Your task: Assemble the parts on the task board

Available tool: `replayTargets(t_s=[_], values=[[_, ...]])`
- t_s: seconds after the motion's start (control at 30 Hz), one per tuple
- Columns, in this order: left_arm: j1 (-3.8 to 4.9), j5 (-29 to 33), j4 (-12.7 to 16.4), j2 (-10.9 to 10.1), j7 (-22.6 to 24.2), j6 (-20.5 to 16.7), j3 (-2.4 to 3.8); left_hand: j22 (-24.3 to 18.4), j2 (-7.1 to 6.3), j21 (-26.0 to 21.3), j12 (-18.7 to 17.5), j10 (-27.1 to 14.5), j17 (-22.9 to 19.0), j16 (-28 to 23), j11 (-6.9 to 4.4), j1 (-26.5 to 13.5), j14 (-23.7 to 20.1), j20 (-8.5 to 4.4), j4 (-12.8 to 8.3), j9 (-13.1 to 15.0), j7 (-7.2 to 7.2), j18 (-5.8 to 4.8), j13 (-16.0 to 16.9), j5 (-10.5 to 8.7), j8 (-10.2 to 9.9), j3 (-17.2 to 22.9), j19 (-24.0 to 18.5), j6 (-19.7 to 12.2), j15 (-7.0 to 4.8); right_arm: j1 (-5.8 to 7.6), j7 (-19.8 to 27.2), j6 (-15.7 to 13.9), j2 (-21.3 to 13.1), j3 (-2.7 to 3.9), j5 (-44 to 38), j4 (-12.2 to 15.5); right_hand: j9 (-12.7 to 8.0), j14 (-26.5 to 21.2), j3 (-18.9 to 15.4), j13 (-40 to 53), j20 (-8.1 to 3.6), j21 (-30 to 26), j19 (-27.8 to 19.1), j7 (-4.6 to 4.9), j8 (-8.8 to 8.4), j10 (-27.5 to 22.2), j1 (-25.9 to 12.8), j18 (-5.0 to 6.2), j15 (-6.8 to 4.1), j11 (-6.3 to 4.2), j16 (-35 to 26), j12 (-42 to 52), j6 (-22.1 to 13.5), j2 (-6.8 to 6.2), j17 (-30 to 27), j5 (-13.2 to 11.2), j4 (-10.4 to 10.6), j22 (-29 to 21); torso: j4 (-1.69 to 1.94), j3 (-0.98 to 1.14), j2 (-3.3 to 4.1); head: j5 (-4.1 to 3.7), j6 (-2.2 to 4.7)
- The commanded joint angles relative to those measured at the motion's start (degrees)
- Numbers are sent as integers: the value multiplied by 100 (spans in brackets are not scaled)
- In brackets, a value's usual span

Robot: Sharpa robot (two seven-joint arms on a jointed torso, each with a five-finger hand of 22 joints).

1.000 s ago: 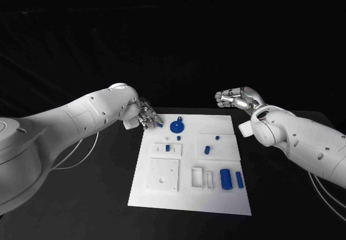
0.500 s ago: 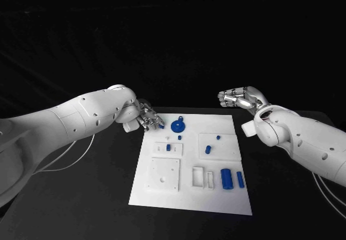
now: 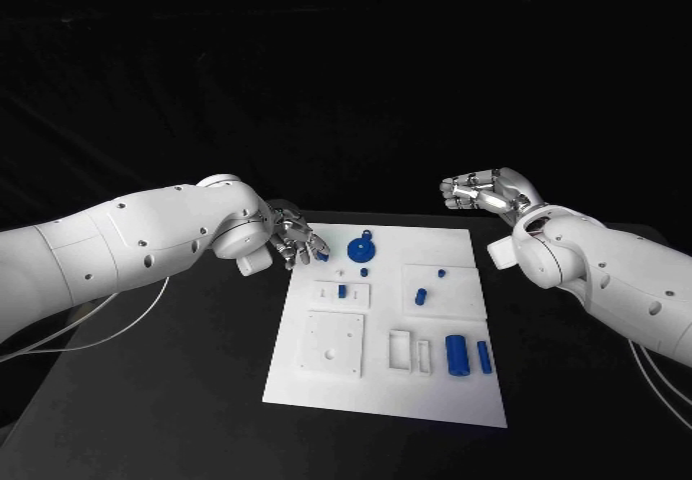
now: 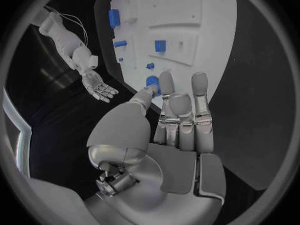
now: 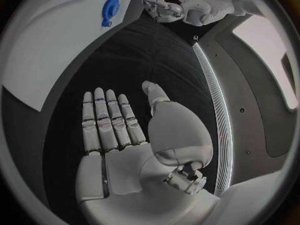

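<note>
The white task board (image 3: 433,400) lies in the middle of the table. My left hand (image 3: 296,240) hovers at the board's far left corner and pinches a small blue part (image 3: 320,254) at its fingertips. Just beside it on the board are a blue round geared part (image 3: 361,248), which also shows past the fingers (image 4: 152,83), and a tiny blue peg (image 3: 362,272). Short blue pieces stand in a small white block (image 3: 342,291) and in a recess (image 3: 420,296). Two blue cylinders (image 3: 454,356) lie near the right edge. My right hand (image 3: 483,192) is raised beyond the board's far right corner, fingers straight and side by side, holding nothing.
A white square plate (image 3: 332,345) and narrow white slots (image 3: 408,352) are on the near half of the board. Black table (image 3: 159,400) surrounds the board on all sides. A cable (image 3: 116,320) hangs from my left arm over the table's left part.
My left arm has swung its elbow outward while the hand has risen at the board's far left corner with the small part. The right hand has drifted slightly up and to the right.
</note>
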Motion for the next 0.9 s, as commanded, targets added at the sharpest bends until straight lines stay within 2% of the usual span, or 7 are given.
replayTargets(t_s=[0.03, 0.27, 0.33, 0.53, 0.6, 0.73, 0.9], values=[[10, -370, 245, -85, -146, -467, -12, 119, -24, 51, 42, 265, 11, 36, -56, -54, 33, 1, -286, 1131, -405, -41, -8, 32, -39, 341, 27, 446, 1, -4, 26, 70, -4, 1, 32, -10, -6, -53, -18, -8, 6, 5, -23, 11, -22, -39, 28, 113, -2, 6, -38, -13, -10, -4, -6, 42, 25, -8, 44, -24, -36, 3, -31], [6, -650, 654, -268, -233, -811, -131, 113, -51, 133, 155, 270, 40, 53, -62, -70, 75, 11, -287, 1161, -418, -26, -8, 104, -55, 355, 7, 503, 6, -7, 31, 68, -6, 1, 27, -55, -7, -48, -14, -8, 4, 9, 3, 12, -23, -39, 34, 114, -3, 5, -38, -13, -13, -6, -6, 39, 22, -7, 84, -45, -76, -5, -85], [1, -718, 744, -298, -246, -885, -183, 111, -60, 146, 184, 271, 52, 61, -66, -76, 88, 15, -290, 1165, -422, -19, -6, 120, -58, 355, 8, 516, 8, -7, 34, 65, -3, 1, 25, -66, -7, -48, -14, -8, 4, 9, 3, 12, -23, -39, 34, 114, -3, 5, -38, -13, -13, -6, -6, 39, 22, -7, 85, -41, -77, -1, -95], [-19, -871, 950, -331, -321, -952, -346, 113, -87, 203, 276, 272, 158, 123, -76, -105, 136, 26, -316, 1192, -432, -5, -6, 298, -56, 383, 5, 552, 14, -8, 32, 47, 3, 0, 18, -74, -7, -56, -10, -8, 5, 4, -8, 12, -22, -41, 37, 111, -1, 6, -38, -13, -12, -8, -6, 44, 21, -8, 90, -56, -80, -8, -130], [-23, -900, 994, -327, -345, -976, -398, 112, -90, 229, 306, 273, 185, 144, -78, -126, 138, 34, -329, 1215, -434, 8, -13, 318, -52, 401, -3, 557, 16, -8, 28, 34, 3, 0, 13, -71, -7, -59, -9, -8, 5, 4, -8, 13, -23, -42, 39, 111, 0, 7, -39, -13, -15, -11, -6, 44, 19, -8, 87, -55, -77, -12, -134], [-37, -948, 1051, -304, -372, -1063, -488, 111, -77, 240, 312, 272, 177, 142, -78, -128, 135, 35, -334, 1220, -433, 12, -17, 311, -55, 412, -3, 554, 18, -7, 26, 12, 1, 0, 5, -54, -7, -61, -6, -8, 7, 3, -11, 12, -23, -43, 40, 110, 0, 7, -38, -13, -15, -10, -6, 46, 18, -8, 80, -35, -81, -8, -138], [-87, -985, 1071, -263, -351, -1142, -537, 110, -76, 260, 322, 271, 188, 150, -79, -141, 139, 43, -347, 1239, -437, 26, -25, 324, -48, 419, -5, 560, 20, -7, 26, 9, 8, 0, 0, -39, -6, -59, -3, -8, 6, 7, 2, 12, -22, -42, 34, 111, -1, 7, -38, -12, -9, -13, -6, 54, 23, -6, 84, -41, -72, -18, -162]])
